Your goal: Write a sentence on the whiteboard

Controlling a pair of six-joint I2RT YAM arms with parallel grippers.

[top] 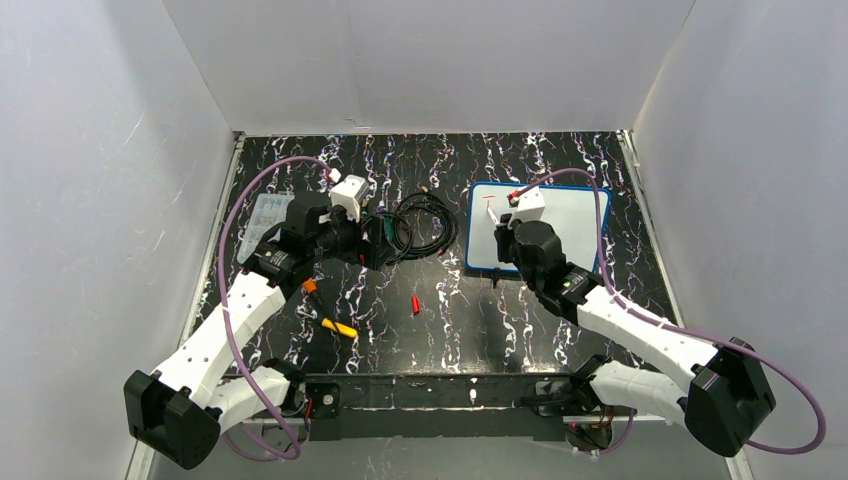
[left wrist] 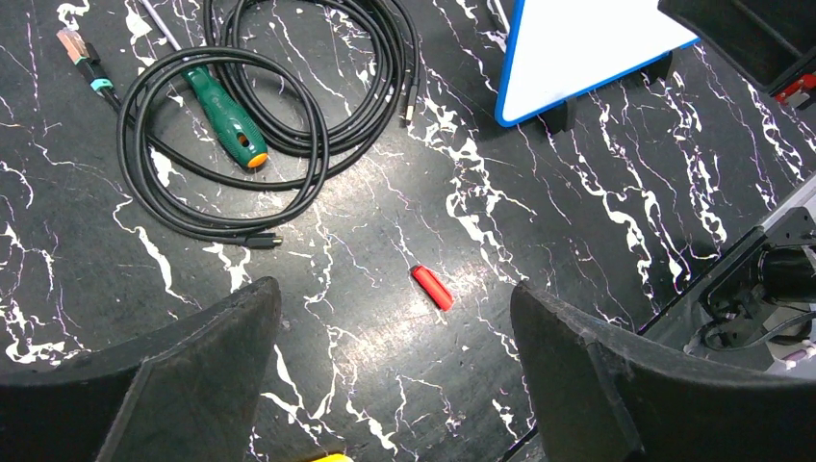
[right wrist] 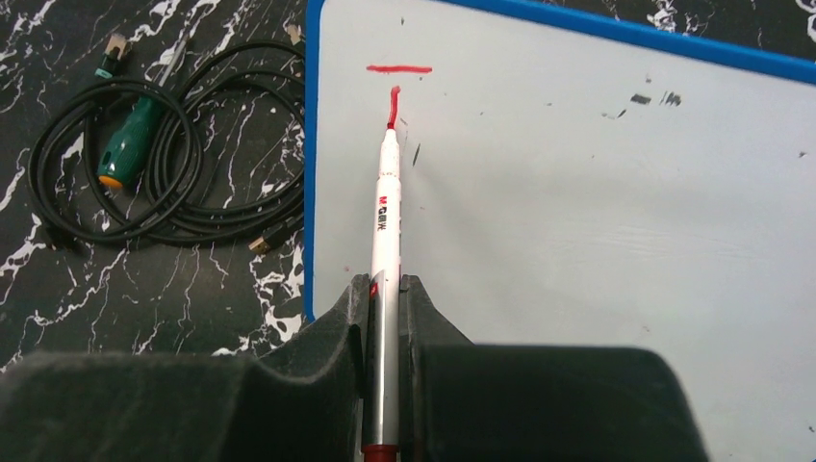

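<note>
While right gripper (right wrist: pixel 385 289) pinches marker (right wrist: pixel 388 202), tip touches whiteboard (right wrist: pixel 577 241) (sentence (right wrist: pixel 399 69) just two red strokes, by its far left corner). Left of whiteboard: cable coil (left wrist: pixel 322 144), screwdriver (left wrist: pixel 226 120), red cap (left wrist: pixel 432 287), left gripper (left wrist: pixel 393 294) spread wide.

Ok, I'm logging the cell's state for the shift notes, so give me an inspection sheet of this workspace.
Surface: black marbled table, no spills seen.
Job's things: whiteboard stands on small black feet; sentence is only a red bar and a short stem below it; marker tip at the stem's end.
Clutter: red cap, green-handled screwdriver lying in the coil, yellow item, clear box.
Grippers: left gripper open and empty; right gripper shut on the marker.
Cables: black cable coil beside the whiteboard; purple arm cables.
Surroundings: white walls; nothing else seen.
</note>
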